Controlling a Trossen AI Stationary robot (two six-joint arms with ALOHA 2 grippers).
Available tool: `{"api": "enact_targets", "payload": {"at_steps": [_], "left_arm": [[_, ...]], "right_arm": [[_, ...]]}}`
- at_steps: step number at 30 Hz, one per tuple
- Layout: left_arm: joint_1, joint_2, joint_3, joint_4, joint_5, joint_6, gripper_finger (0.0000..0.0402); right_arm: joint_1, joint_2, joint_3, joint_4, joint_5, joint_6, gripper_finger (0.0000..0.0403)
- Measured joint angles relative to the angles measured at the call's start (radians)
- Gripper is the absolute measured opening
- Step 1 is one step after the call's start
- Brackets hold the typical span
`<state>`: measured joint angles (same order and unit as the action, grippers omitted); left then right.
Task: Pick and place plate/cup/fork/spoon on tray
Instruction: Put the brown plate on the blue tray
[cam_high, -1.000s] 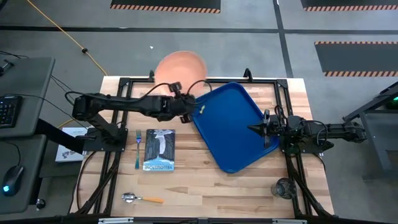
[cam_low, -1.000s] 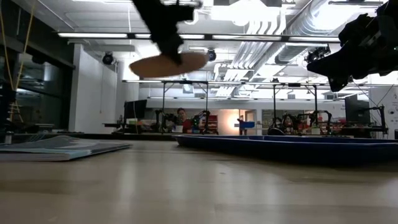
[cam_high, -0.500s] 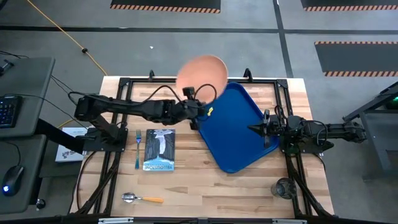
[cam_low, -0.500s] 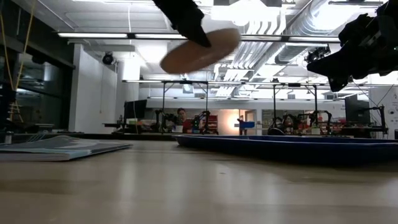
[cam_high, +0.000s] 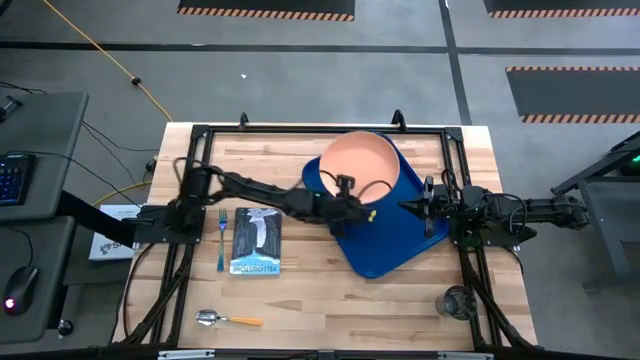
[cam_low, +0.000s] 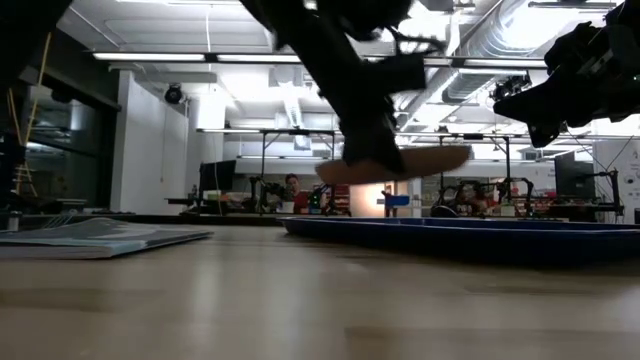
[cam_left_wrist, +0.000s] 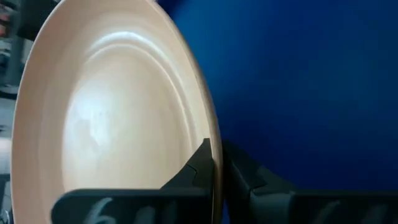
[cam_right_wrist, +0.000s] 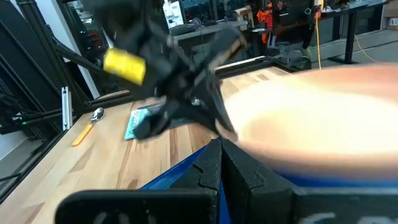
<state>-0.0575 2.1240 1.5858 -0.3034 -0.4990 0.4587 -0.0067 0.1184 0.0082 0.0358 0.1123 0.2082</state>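
Now left pincer (cam_high: 352, 197) clamping plate (cam_high: 360, 165) rim, above tray (cam_high: 385, 235)

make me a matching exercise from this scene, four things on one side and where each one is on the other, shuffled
Things:
1. plate
2. fork
3. spoon
4. cup

Places:
A. near table edge, left side
B. held over the tray by the left gripper
C. near right corner of the table
D. just left of the booklet

Pairs: 1-B, 2-D, 3-A, 4-C
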Motion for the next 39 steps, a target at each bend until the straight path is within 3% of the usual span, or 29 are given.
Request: {"api": "enact_targets", "payload": {"at_steps": [5,9,15,22,34,39], "left_arm": [[-0.005,0.118,0.122,-0.069,0.001,-0.057,0.0003],[-0.003,0.161,0.143,-0.108,-0.001,-0.118,0.0003],[-0.001,0.161,0.144,-0.163,0.012,-0.246,0.0005],[-0.001,0.16,0.144,-0.126,0.112,-0.241,0.0015],[0.019,0.16,0.144,-0.119,0.098,-0.246,0.002],[0.028,0.16,0.144,-0.124,0.099,-0.274,0.0043]], "right_arm": [[0.0,0.0,0.0,0.0,0.0,0.0,0.0],[0.0,0.0,0.0,0.0,0.0,0.0,0.0],[0.0,0.0,0.0,0.0,0.0,0.0,0.0],[0.0,0.0,0.0,0.0,0.0,0.0,0.0],[0.0,0.0,0.0,0.0,0.0,0.0,0.0],[0.0,0.0,0.0,0.0,0.0,0.0,0.0]]}}
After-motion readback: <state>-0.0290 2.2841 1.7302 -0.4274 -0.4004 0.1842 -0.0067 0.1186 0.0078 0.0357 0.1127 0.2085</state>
